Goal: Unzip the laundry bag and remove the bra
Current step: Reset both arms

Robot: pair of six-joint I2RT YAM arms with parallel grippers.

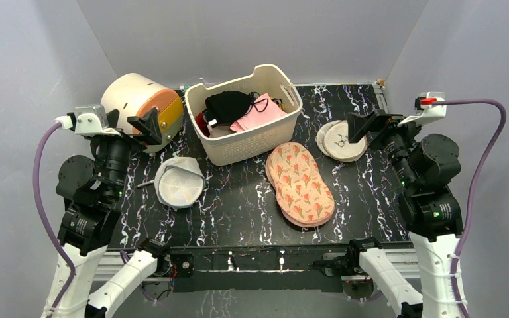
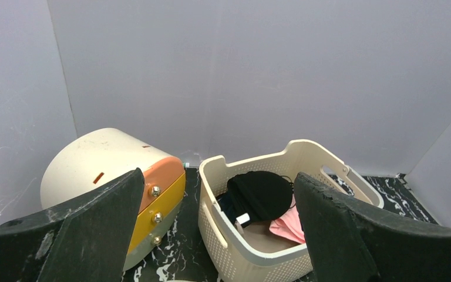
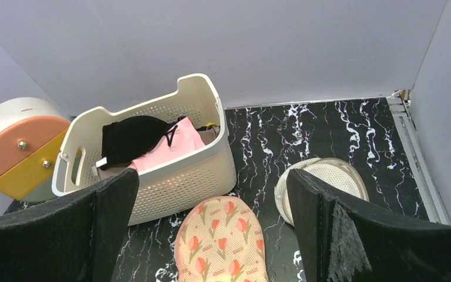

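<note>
The laundry bag (image 1: 300, 184), peanut-shaped with a red-orange floral print and pink trim, lies flat and closed on the black marbled table, right of centre. Its far end shows in the right wrist view (image 3: 220, 244). The black bra (image 1: 227, 106) lies in the cream basket (image 1: 252, 142) on top of other clothes; it also shows in the left wrist view (image 2: 259, 194) and the right wrist view (image 3: 132, 137). My left gripper (image 1: 147, 127) is open and empty, raised at the left. My right gripper (image 1: 364, 126) is open and empty, raised at the right, well apart from the bag.
A cream drum with an orange and yellow face (image 1: 142, 106) lies at the back left. A white dome-shaped mesh bag (image 1: 179, 182) sits left of the basket. Round beige mesh discs (image 1: 340, 140) lie at the back right. A pink garment (image 1: 258, 114) is in the basket.
</note>
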